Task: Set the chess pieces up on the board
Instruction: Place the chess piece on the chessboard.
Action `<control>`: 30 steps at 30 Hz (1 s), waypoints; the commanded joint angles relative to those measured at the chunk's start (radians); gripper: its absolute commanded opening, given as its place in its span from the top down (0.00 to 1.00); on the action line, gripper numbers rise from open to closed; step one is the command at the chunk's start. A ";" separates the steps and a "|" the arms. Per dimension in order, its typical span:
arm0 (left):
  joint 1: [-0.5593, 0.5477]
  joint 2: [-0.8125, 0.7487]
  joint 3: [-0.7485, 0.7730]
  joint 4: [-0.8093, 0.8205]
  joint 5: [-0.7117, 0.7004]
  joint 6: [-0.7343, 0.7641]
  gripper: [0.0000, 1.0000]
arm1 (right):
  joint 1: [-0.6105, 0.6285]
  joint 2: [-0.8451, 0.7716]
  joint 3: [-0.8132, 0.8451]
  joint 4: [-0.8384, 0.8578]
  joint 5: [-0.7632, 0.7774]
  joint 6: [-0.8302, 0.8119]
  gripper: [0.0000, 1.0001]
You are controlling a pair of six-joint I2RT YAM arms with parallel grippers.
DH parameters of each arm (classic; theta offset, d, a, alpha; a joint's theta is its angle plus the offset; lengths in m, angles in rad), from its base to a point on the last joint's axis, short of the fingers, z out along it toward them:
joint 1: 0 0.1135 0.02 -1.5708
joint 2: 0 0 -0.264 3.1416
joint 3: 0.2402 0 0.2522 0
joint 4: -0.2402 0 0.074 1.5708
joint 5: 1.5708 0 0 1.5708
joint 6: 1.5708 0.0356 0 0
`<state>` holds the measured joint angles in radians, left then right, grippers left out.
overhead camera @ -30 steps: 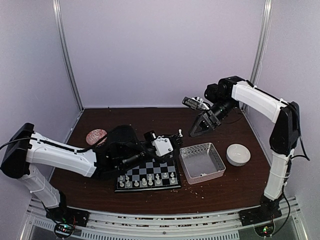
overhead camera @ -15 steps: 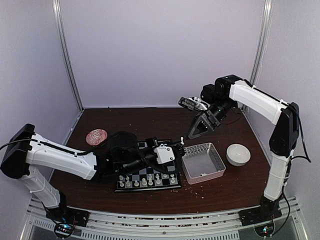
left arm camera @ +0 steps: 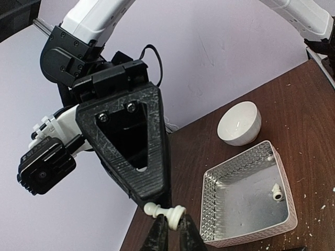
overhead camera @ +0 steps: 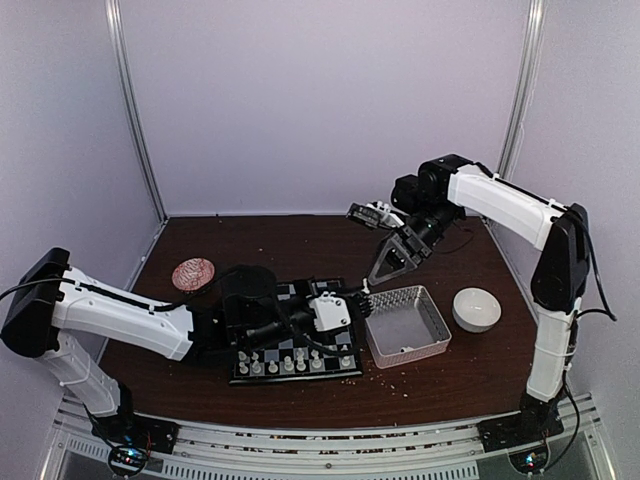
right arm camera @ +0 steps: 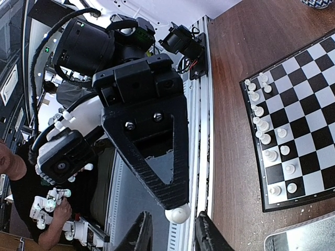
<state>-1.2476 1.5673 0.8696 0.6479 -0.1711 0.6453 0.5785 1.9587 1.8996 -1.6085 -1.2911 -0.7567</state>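
Note:
My left gripper (overhead camera: 358, 295) is shut on a white pawn (overhead camera: 364, 287), holding it upright above the table between the board (overhead camera: 296, 342) and the clear tray (overhead camera: 432, 310). In the left wrist view the pawn (left arm camera: 166, 212) sits crosswise in the closed fingertips (left arm camera: 159, 235). My right gripper (overhead camera: 373, 279) hangs just above it, open. In the right wrist view its fingers (right arm camera: 141, 232) straddle the pawn's head without touching it. Several white pieces (overhead camera: 290, 362) stand in the board's two near rows. One more piece (left arm camera: 276, 192) lies in the tray.
A white bowl (overhead camera: 476, 308) stands right of the tray. A pink ridged object (overhead camera: 193, 272) lies at the back left. Pale crumbs are scattered on the brown table (overhead camera: 450, 375) near the front. The left arm lies across the far half of the board.
My right gripper has come to the left until its open fingers straddle the pawn. My left gripper has shifted slightly right and down with the pawn still in it.

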 commanded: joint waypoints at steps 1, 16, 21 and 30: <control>-0.006 0.006 0.022 0.012 0.029 -0.004 0.92 | 0.010 0.013 0.023 -0.013 -0.021 -0.002 0.74; -0.007 0.007 0.032 -0.008 0.030 -0.010 0.92 | 0.026 0.013 0.013 -0.013 -0.013 -0.007 1.00; -0.007 0.000 0.026 -0.005 0.008 -0.017 0.86 | 0.026 0.010 0.019 -0.009 -0.004 -0.010 1.00; -0.006 -0.209 -0.144 -0.070 -0.142 -0.139 0.69 | 0.028 -0.034 0.005 0.288 0.093 0.211 1.00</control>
<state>-1.2510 1.4757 0.7891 0.5861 -0.2096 0.5804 0.5987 1.9671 1.9106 -1.5322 -1.2610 -0.7017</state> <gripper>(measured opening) 0.297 0.027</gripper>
